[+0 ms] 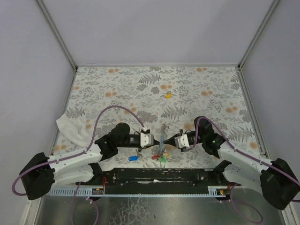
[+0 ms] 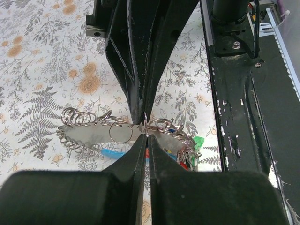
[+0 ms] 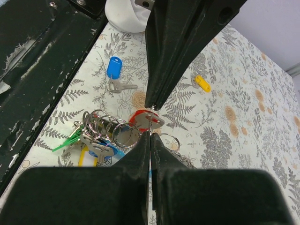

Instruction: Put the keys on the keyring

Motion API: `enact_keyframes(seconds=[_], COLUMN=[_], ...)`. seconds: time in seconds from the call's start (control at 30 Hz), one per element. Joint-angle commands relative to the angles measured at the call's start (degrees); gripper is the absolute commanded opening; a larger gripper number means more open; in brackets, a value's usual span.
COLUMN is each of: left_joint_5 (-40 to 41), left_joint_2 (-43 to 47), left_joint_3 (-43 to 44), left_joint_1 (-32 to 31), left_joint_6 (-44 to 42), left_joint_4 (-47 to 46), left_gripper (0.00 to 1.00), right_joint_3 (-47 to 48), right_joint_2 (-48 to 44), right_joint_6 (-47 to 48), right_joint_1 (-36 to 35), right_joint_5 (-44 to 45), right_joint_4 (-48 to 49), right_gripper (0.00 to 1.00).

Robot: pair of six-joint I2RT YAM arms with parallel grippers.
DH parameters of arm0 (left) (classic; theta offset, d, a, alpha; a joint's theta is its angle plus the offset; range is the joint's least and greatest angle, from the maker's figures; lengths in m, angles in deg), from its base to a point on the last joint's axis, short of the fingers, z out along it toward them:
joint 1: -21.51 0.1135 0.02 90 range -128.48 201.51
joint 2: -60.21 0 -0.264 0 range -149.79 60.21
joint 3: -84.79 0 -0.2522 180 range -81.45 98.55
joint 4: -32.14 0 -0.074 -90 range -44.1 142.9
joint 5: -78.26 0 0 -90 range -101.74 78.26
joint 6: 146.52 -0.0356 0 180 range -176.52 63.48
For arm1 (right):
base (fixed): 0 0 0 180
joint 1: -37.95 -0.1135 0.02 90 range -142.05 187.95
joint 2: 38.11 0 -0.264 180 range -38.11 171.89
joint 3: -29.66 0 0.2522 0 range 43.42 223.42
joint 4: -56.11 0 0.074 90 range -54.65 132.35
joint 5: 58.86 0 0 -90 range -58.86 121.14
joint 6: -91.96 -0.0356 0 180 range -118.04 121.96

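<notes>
**Left gripper** (image 2: 146, 135): my jaws are drawn almost together, pinching a thin wire loop of the keyring (image 3: 108, 127) at their tips.

**Right gripper** (image 3: 150, 128): my jaws are narrowed to a slit and clamp a thin wire loop of the keyring. They stand tip to tip with the left pair.

**Keyring:** a bunch of loops between my two grippers, near the front edge of the table (image 1: 122, 84). I cannot tell whether it rests or hangs. Its coiled cord (image 1: 164, 129) runs off toward mid-table. A green key (image 3: 69, 139) fans out on the near side.

**Loose about:**
- A blue key (image 3: 113, 67) lies just beside the bunch on my left arm's side, apart from it.
- A yellow key (image 3: 202, 83) lies well apart, farther out.
- A white cloth (image 1: 69, 126) is crumpled at the left edge beside my left arm.

**Edges:** a black rail (image 1: 159, 176) runs along the near edge, close in front of the bunch. The far half is open apart from the yellow key.

**Surface:** a grey fern print with orange flowers.

**Room:** pale walls (image 1: 154, 28) on three sides.
</notes>
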State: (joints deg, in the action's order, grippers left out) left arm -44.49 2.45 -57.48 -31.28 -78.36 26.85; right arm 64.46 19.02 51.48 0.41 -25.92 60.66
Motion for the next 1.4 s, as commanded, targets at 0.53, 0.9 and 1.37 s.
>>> enact_keyframes(seconds=[0.53,0.9,1.37], left_joint_5=[9.05,12.75,14.78], left_joint_2=[0.77,1.52,2.37], left_joint_3=[0.44,-0.20,-2.81], left_joint_1=[-3.65,-3.90,-3.74], left_joint_6=[-2.07,-1.56,0.69], left_joint_4=[-0.18,-0.95,-6.48], left_gripper=[0.00,0.00,0.00], right_joint_3=[4.47,9.93,24.81], right_joint_2=[-0.57,-4.58,2.29], right_joint_6=[0.38,-13.23,-29.05], right_joint_1=[0.27,-0.87,-3.04], right_joint_5=[1.70,11.93,23.69], right_joint_4=[-4.27,-14.54,-32.08], right_gripper=[0.00,0.00,0.00])
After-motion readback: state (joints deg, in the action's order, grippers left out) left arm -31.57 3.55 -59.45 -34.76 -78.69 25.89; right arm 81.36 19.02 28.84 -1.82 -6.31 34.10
